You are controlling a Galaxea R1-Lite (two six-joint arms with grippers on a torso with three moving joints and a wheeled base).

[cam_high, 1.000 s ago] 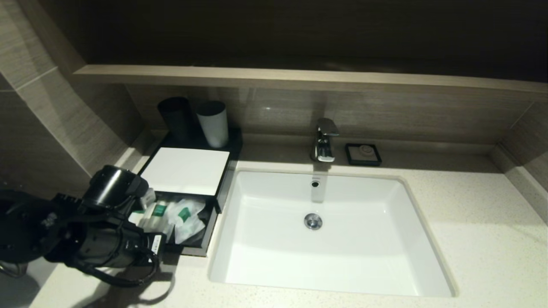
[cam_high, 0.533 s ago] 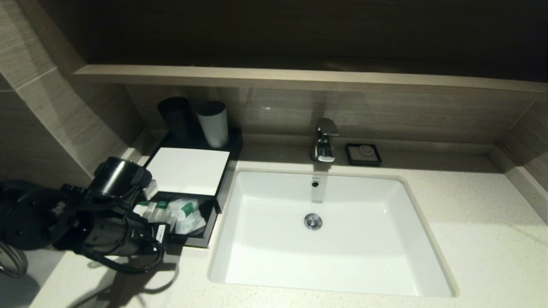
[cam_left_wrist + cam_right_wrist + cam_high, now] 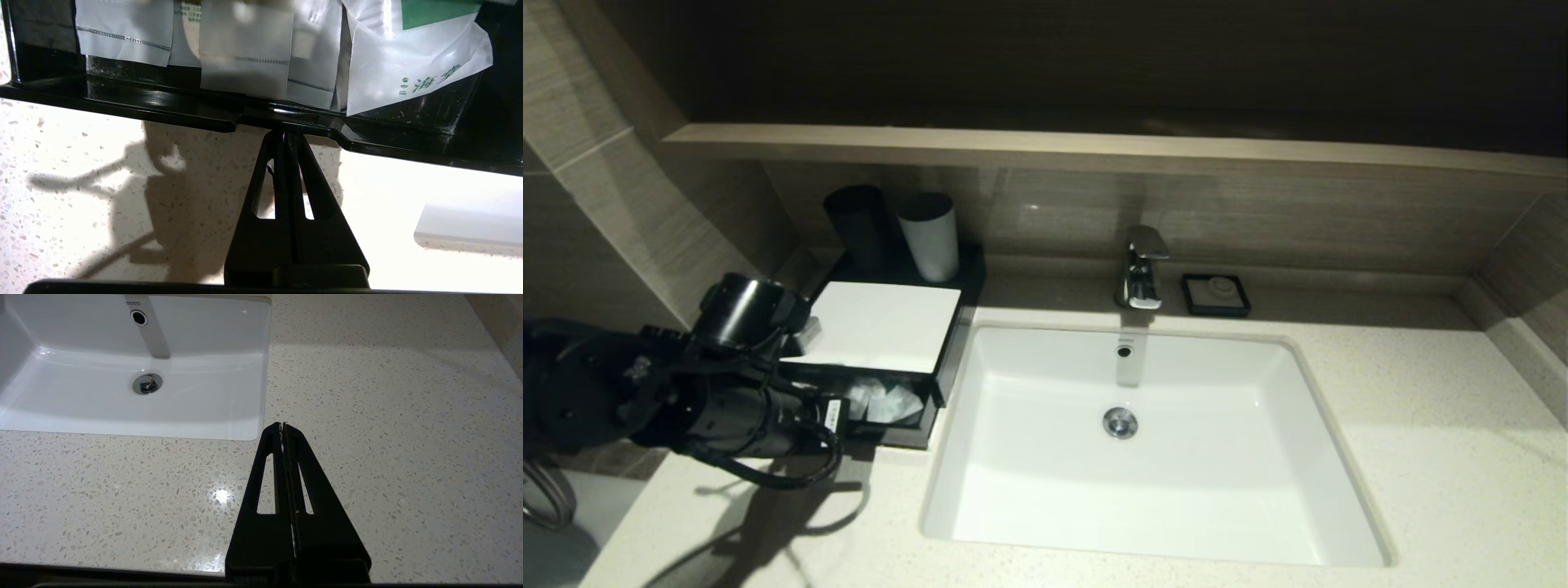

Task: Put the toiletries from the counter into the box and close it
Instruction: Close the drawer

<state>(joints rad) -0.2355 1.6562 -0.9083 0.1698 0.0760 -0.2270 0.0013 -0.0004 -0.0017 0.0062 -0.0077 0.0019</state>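
Observation:
The black box (image 3: 880, 325) with its white top panel stands left of the sink. Its front drawer (image 3: 900, 433) is a short way out, and white toiletries sachets (image 3: 882, 402) with green labels lie inside. In the left wrist view the sachets (image 3: 245, 61) fill the drawer behind its glossy front rim (image 3: 163, 110). My left gripper (image 3: 286, 134) is shut and empty, its tips pressed against the small pull in the middle of that rim. My right gripper (image 3: 282, 425) is shut and empty above the speckled counter (image 3: 388, 416), right of the sink (image 3: 122, 396).
A dark cup (image 3: 856, 220) and a white cup (image 3: 929, 235) stand behind the box. The faucet (image 3: 1143, 265) and a small black soap dish (image 3: 1216, 295) sit behind the basin. A wooden ledge (image 3: 1094, 151) runs above, and a tiled wall closes the left side.
My left arm has moved towards the wall, pushing the drawer most of the way into the box. Far fewer of the sachets show now.

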